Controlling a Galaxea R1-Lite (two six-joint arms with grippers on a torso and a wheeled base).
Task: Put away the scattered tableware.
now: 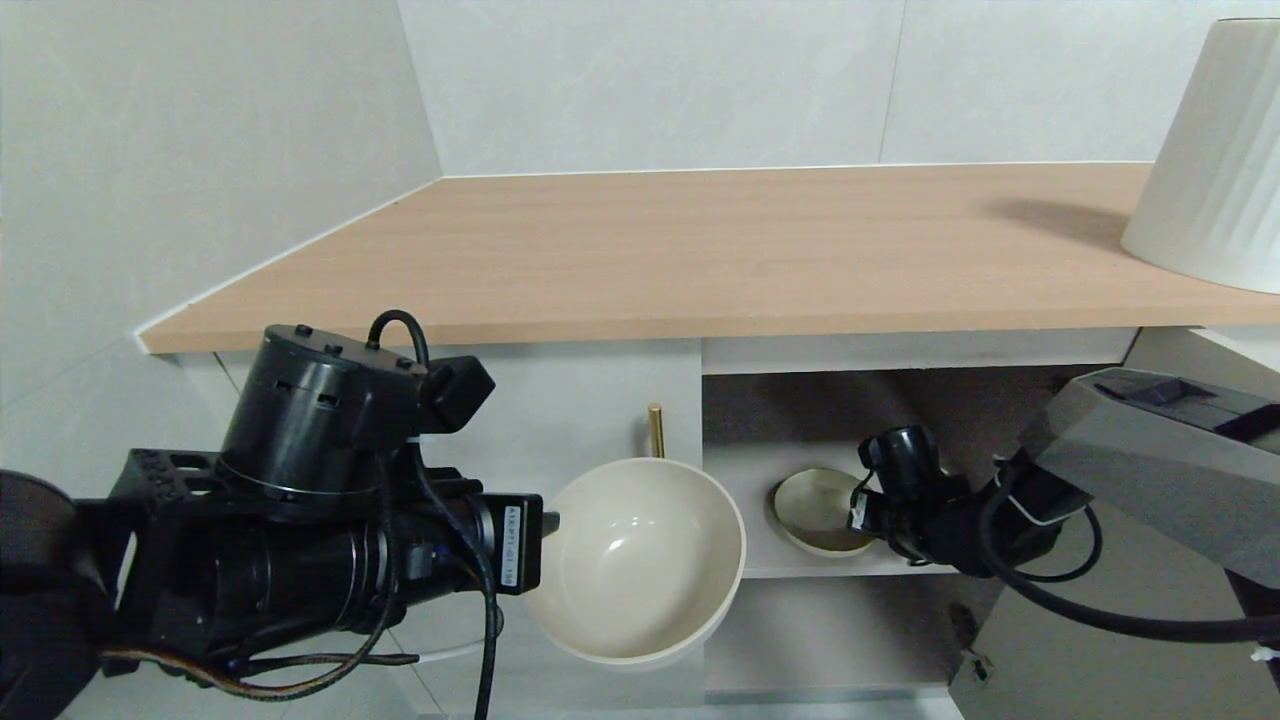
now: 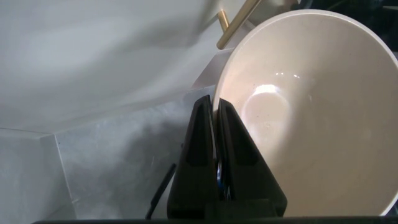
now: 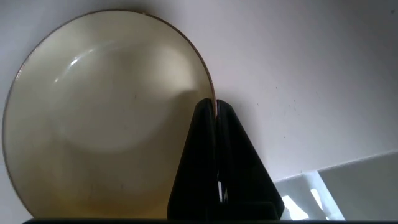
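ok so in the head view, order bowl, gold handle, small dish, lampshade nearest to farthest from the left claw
1. bowl, rim pinched in the left claw
2. gold handle, on the door behind the bowl
3. small dish, on the cabinet shelf, right side
4. lampshade, countertop, far right

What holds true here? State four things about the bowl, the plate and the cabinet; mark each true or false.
1. The left end effector is shut on the rim of the large cream round bowl. True.
2. The right end effector is open and empty. False: it is shut on the rim of the small beige round plate.
3. The plate is in the open cabinet compartment under the light wooden countertop. True.
4. The bowl stands on the countertop. False: it is held in the air before the white cabinet door.
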